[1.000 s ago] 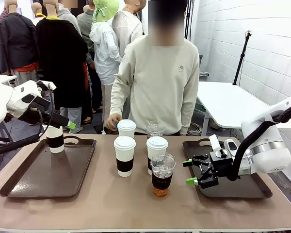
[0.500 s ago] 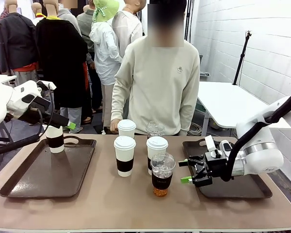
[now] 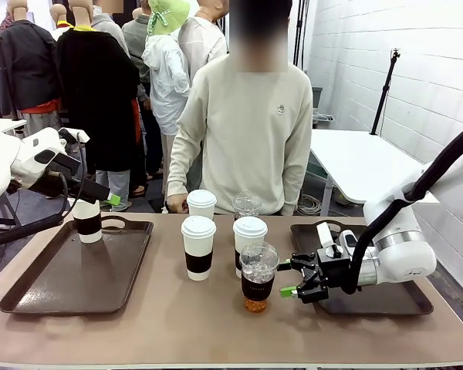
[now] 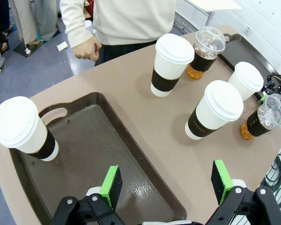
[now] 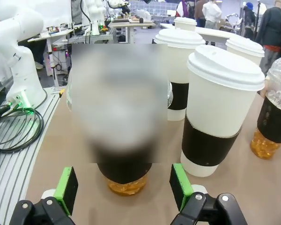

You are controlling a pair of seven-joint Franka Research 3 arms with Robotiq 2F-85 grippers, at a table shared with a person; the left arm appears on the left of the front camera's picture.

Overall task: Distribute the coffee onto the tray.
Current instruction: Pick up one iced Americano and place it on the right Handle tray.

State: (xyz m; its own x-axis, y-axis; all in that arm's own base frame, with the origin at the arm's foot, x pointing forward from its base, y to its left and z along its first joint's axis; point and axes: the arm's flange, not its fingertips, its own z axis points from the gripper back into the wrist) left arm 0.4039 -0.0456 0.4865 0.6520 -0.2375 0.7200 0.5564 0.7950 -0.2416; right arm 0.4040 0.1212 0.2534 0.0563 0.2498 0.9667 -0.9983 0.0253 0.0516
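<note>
Right tool (image 3: 286,279) spread wide, just beside the near clear cup (image 3: 258,276), not pinching it. Left tool (image 4: 166,185) spread too, over the left tray (image 3: 62,289). Count: two clear cups, four white cups (image 3: 198,247) (three mid-desk, one on left tray), plus a right tray (image 3: 390,302). Brown desk (image 3: 177,327), white brick wall (image 3: 420,62).

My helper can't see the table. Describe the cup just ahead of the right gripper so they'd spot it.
Among the cups standing between the left tray and the right tray, take the front cup, nearest the robot's edge, beside the open right gripper. Unlike the white paper cups behind it, it is clear, dome-lidded, with amber drink.
</note>
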